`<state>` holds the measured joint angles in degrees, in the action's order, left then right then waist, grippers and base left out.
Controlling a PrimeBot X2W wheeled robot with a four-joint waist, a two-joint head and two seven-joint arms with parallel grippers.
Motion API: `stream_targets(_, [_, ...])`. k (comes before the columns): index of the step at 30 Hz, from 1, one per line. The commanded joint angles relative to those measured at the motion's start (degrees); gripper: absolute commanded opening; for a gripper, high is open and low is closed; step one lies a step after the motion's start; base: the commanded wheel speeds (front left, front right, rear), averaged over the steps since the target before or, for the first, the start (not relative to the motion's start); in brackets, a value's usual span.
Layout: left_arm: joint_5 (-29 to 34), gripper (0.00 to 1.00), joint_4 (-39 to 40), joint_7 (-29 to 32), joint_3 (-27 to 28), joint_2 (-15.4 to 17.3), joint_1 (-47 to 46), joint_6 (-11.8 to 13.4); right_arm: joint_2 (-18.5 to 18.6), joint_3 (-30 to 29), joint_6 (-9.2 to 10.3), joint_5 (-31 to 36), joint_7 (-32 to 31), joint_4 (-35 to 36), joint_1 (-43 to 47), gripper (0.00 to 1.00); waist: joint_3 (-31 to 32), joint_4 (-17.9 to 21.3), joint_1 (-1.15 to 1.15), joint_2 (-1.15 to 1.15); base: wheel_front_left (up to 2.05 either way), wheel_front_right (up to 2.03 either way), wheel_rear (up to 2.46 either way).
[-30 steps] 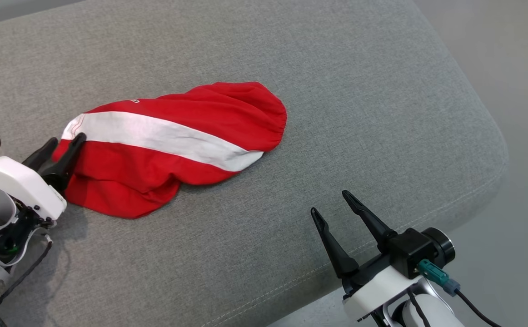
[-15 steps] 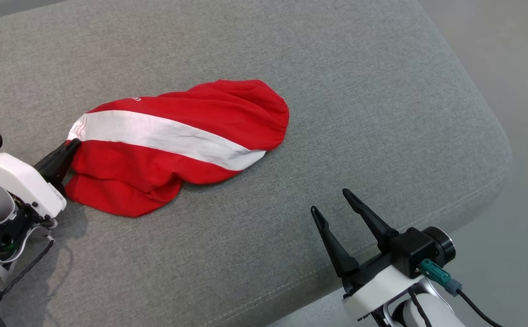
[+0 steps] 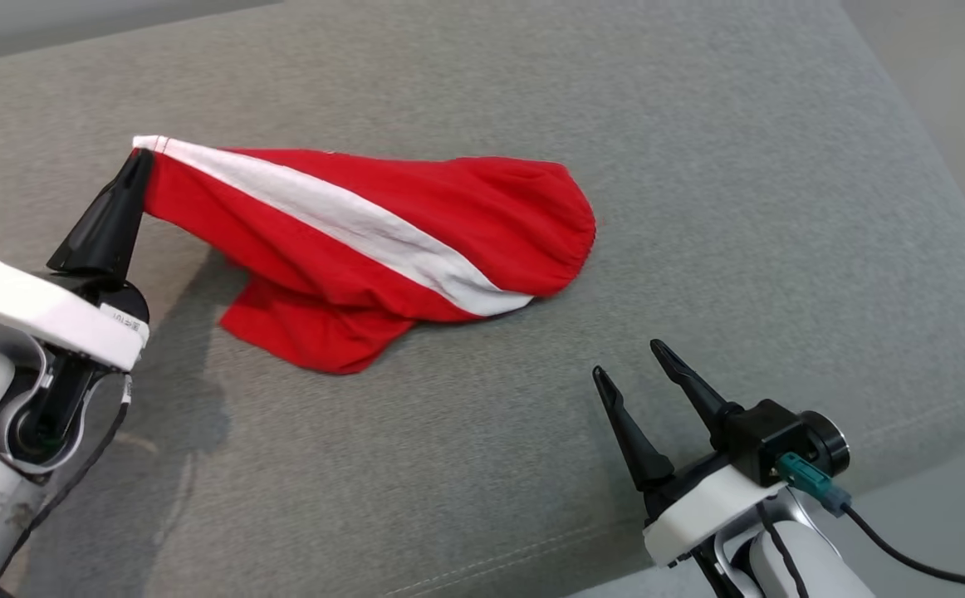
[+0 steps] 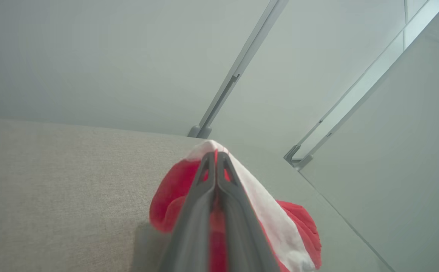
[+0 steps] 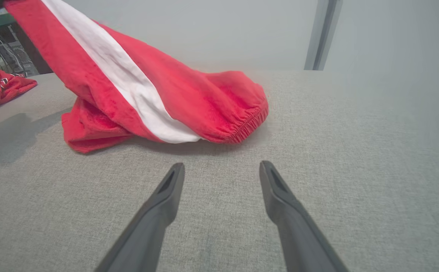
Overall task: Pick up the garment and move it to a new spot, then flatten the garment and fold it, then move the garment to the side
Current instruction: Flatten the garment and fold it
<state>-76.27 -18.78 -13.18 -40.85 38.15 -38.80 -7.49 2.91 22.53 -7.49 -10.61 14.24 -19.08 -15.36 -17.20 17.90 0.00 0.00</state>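
Two garments: striped garment (image 3: 383,241), far garment (image 5: 0,88). Two claws: left claw (image 3: 144,158), right claw (image 3: 628,359). One bench (image 3: 740,166).

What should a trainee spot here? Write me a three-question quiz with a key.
1. True or false: the left hand is shut on the garment.
2. Which part of the garment is up off the cushion? A. the elastic end. B. the end in the left hand. C. all of it.
3. Fill in: the right hand is ____ and holds nothing.

Key: 1 true; 2 B; 3 open.
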Motion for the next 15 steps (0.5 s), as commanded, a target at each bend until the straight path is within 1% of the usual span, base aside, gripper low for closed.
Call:
stream_targets(1, [0.6, 0.00, 1.7, -0.9, 2.8, 2.9, -0.2, 0.0, 0.0, 0.7, 0.00, -0.5, 0.8, 0.6, -1.1, 1.00, 1.9, -3.0, 0.00, 0.00, 0.00, 0.00, 0.00])
stream_targets(3, [1.8, 0.00, 4.2, -1.5, 3.2, 3.3, 2.9, 0.0, 0.0, 0.3, 0.00, -0.6, 0.8, -0.9, -1.7, 1.00, 2.6, -5.1, 0.00, 0.00, 0.00, 0.00, 0.00])
stream_targets(6, [4.0, 0.00, 5.8, -1.8, 4.2, 2.6, 8.3, 0.0, 0.0, -0.1, 0.00, -0.6, 0.8, -3.3, -2.4, 1.00, 3.7, -8.0, 0.00, 0.00, 0.00, 0.00, 0.00])
stream_targets(10, [5.6, 0.00, 5.3, -1.8, 4.9, -1.2, 15.3, 0.0, 0.0, -0.9, 0.00, -0.8, 0.8, -5.9, -3.3, 1.00, 4.9, -11.2, 0.00, 0.00, 0.00, 0.00, 0.00])
stream_targets(14, [8.4, 0.00, 4.2, -1.8, 4.9, -5.3, 18.5, 0.0, 0.0, -0.8, 0.00, -1.1, 0.8, -8.2, -4.0, 1.00, 5.3, -13.0, 0.00, 0.00, 0.00, 0.00, 0.00])
stream_targets(15, [8.9, 0.24, 3.4, -1.8, 5.1, -6.2, 19.2, 0.0, 0.0, -0.4, 0.00, -1.4, 0.8, -8.7, -4.2, 1.00, 5.3, -13.1, 0.00, 0.00, 0.00, 0.00, 0.00])
